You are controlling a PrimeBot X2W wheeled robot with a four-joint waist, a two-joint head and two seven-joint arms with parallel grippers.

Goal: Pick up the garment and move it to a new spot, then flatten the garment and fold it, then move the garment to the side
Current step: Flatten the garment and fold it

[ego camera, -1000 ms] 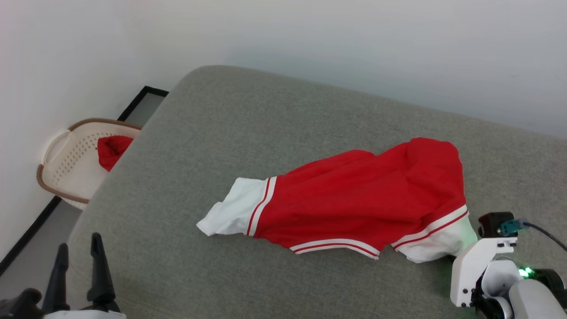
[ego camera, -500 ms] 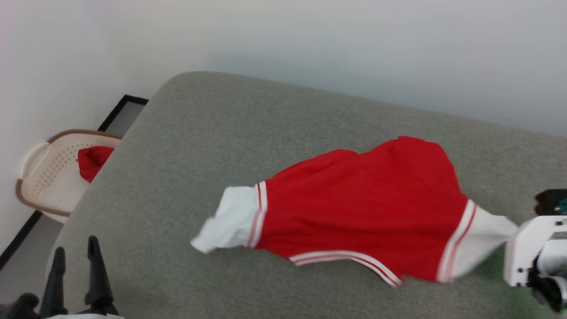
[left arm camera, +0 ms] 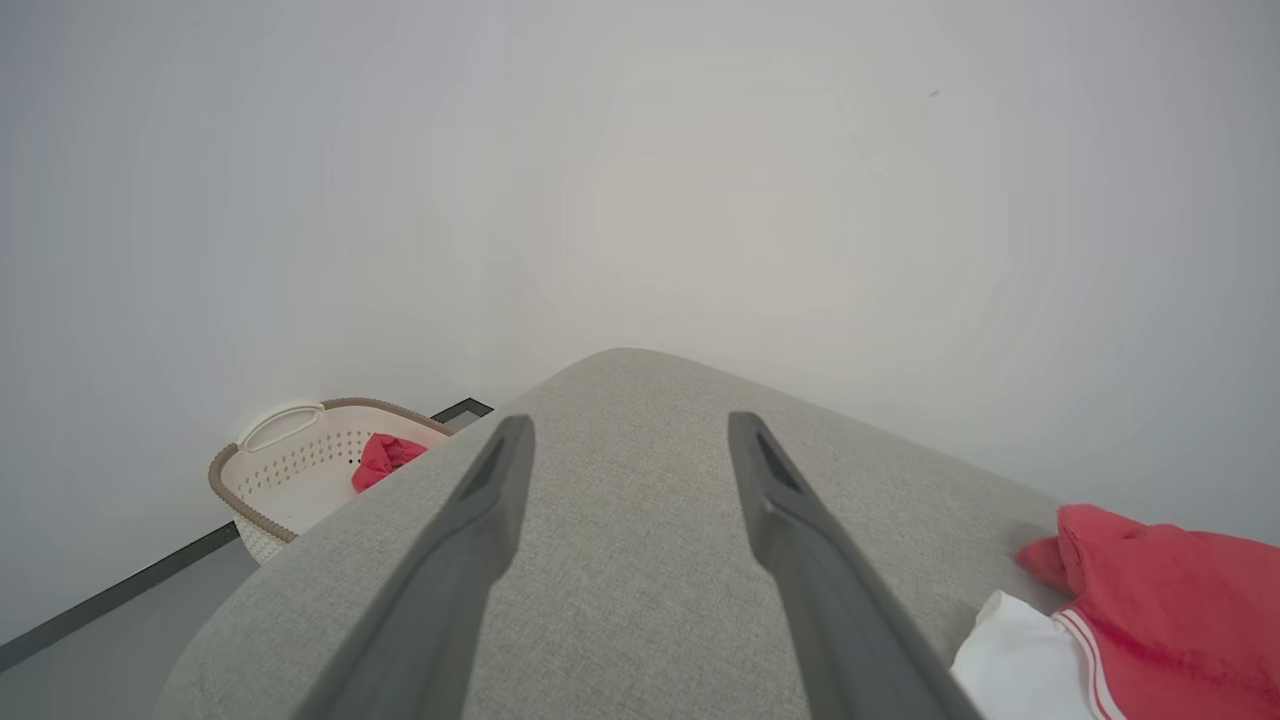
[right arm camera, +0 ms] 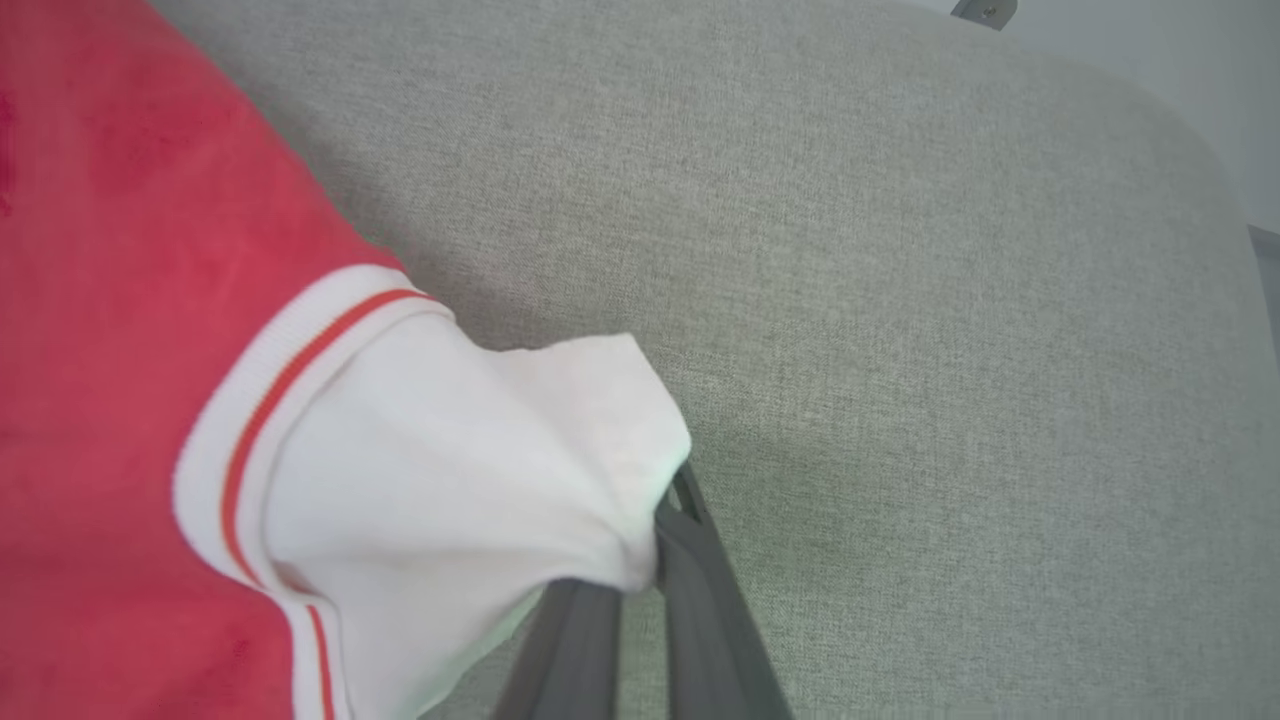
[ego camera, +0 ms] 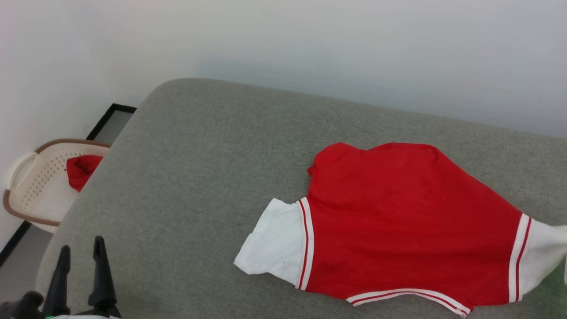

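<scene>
We drag garment (ego camera: 412, 221) rightwards w/ R tool (right arm camera: 650, 560) pinching white sleeve (right arm camera: 450, 480); now lies flatter. L tool (ego camera: 82, 244) spread, idle; flattening next.

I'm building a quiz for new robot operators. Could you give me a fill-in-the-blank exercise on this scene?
1. The right pincer is shut on a ____ sleeve of the garment.
2. The left pincer stands ____, holding nothing.
3. The small red cloth lies in the ____.
Answers: white; open; basket.
</scene>
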